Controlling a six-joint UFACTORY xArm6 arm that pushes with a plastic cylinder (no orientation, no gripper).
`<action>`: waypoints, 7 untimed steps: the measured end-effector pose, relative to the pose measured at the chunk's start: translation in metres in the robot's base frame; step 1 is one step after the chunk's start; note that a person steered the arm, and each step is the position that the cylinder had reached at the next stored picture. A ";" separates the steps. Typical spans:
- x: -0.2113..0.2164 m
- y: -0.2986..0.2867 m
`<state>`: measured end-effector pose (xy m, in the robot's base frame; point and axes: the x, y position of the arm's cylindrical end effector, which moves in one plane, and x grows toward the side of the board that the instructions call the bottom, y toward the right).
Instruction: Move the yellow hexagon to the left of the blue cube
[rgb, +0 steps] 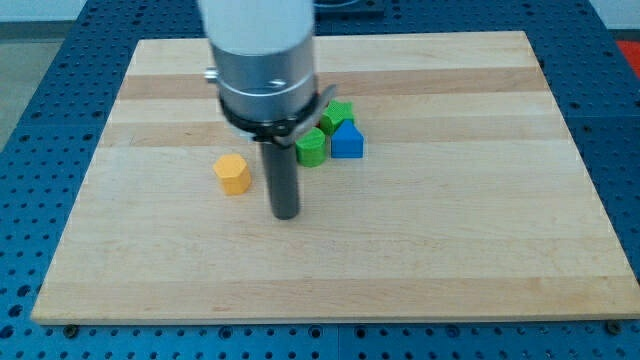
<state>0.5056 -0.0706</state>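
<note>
The yellow hexagon lies on the wooden board, left of the middle. My tip rests on the board to the right of the hexagon and a little below it, a short gap away. The rod and the arm's body hide the blue cube; it does not show. Its earlier place is behind the rod, to the right of the hexagon.
A cluster of blocks stands right of the rod: a green cylinder, a green block and a blue house-shaped block. The arm's body covers the rest of the cluster.
</note>
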 end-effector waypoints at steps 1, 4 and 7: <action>-0.002 -0.044; -0.010 -0.068; -0.068 -0.067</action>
<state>0.4371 -0.1373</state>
